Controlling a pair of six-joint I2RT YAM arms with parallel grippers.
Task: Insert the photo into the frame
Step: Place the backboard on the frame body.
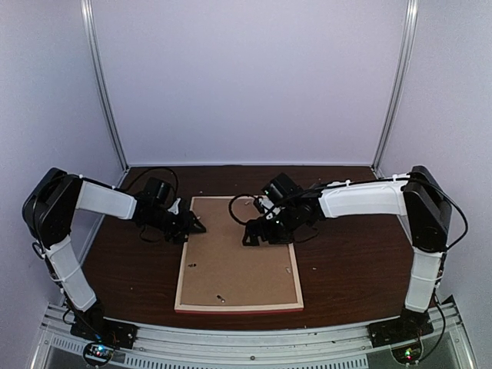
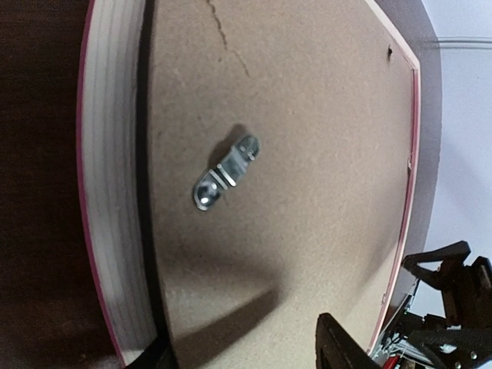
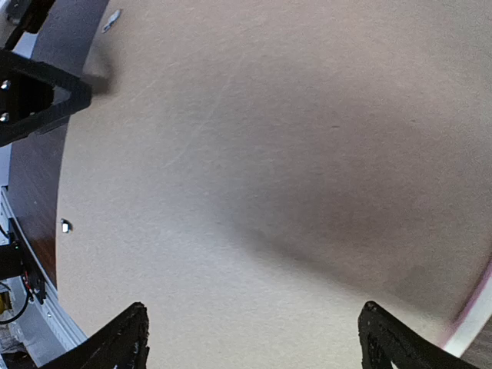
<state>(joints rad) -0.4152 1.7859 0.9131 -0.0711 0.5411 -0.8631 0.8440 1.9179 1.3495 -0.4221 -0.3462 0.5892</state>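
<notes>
The frame lies face down on the table, its pale wood back up and a pink edge along the near side. A plain brown backing board fills it. The photo is hidden. My left gripper is open at the frame's far left bar, one finger by the bar and the other over the board. My right gripper hovers wide open just above the board's far right part, with nothing between its fingertips.
A metal hanger clip sits on the board ahead of the left gripper. Small tabs line the board's edges. Dark wood table surrounds the frame; white walls enclose three sides, and a metal rail runs along the near edge.
</notes>
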